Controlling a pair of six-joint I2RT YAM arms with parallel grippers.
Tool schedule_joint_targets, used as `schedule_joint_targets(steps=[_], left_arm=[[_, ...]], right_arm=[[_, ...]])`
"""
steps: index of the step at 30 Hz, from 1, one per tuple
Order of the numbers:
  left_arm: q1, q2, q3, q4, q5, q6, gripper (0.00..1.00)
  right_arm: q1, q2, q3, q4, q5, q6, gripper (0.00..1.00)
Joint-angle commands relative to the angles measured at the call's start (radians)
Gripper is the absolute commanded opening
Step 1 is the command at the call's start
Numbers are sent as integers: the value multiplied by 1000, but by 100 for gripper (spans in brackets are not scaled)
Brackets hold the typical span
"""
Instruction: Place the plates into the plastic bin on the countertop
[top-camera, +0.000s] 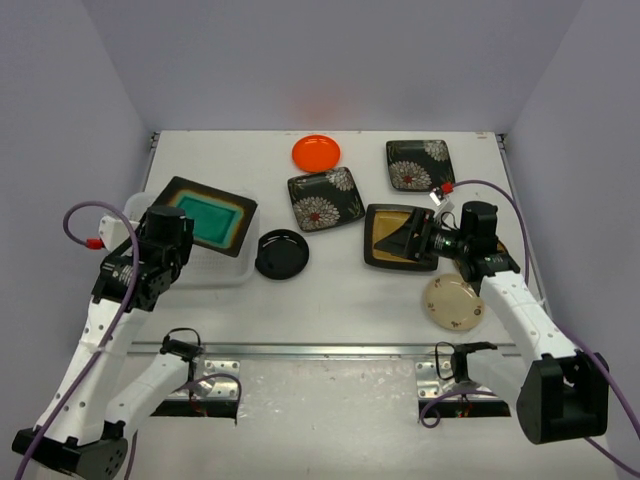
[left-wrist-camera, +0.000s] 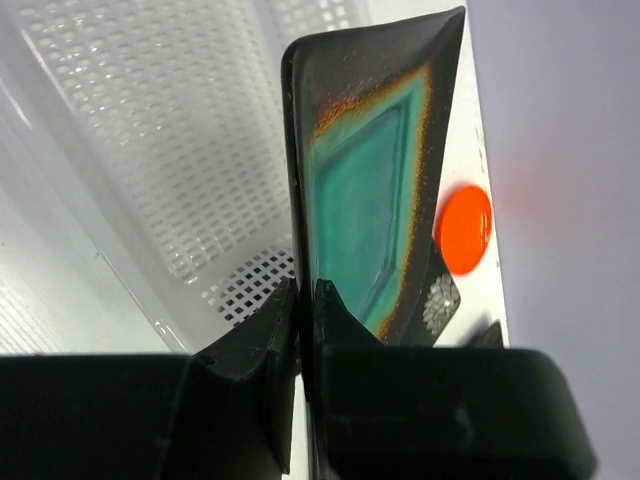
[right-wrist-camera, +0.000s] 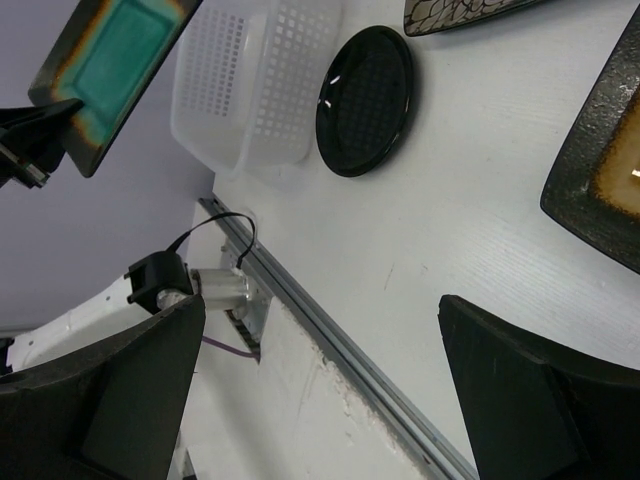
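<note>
My left gripper (top-camera: 176, 236) is shut on the rim of the teal dark-rimmed square plate (top-camera: 211, 218) and holds it tilted above the plastic bin (top-camera: 222, 268). In the left wrist view the fingers (left-wrist-camera: 305, 290) pinch the plate's edge (left-wrist-camera: 365, 190), with the perforated bin (left-wrist-camera: 170, 130) beneath. My right gripper (top-camera: 408, 240) is open and empty over the amber square plate (top-camera: 385, 245). In the right wrist view its jaws (right-wrist-camera: 322, 300) stand wide apart above the countertop (right-wrist-camera: 480, 220); the amber plate (right-wrist-camera: 610, 170) is at the right edge.
A round black plate (top-camera: 281, 253) lies beside the bin. Two black floral squares (top-camera: 325, 198) (top-camera: 420, 164) and a round orange plate (top-camera: 316, 152) lie farther back. A cream round plate (top-camera: 453, 302) sits by the right arm. A metal rail (top-camera: 330, 350) runs along the near edge.
</note>
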Motion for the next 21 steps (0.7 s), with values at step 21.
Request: schedule_joint_targets(steps=[21], left_arm=[[188, 117, -210, 360, -35, -280, 0]], right_arm=[[-2, -85, 13, -26, -21, -19, 99]])
